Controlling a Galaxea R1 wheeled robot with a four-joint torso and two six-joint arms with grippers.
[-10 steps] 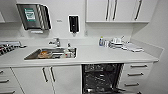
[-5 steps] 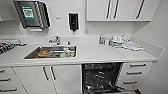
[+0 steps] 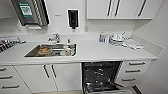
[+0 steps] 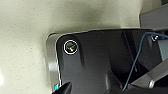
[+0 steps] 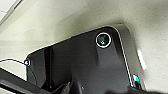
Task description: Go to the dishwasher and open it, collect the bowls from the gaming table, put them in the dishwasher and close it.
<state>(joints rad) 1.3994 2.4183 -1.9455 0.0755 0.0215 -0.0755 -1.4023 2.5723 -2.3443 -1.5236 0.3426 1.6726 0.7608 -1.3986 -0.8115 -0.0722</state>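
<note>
The dishwasher (image 3: 101,77) stands open at lower right of the head view, racks showing, under the counter (image 3: 100,51). A sink (image 3: 51,50) sits left of centre. Whether either gripper's jaws are open, I cannot tell.

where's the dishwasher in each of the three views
Head view: the dishwasher stands open under the white counter, lower middle-right, right of the sink, dark racks showing.
Left wrist view: not in it; pale speckled floor past the robot's dark plate.
Right wrist view: not in it; the same floor.
Shared landmark: that pale floor links the two wrist views.
</note>
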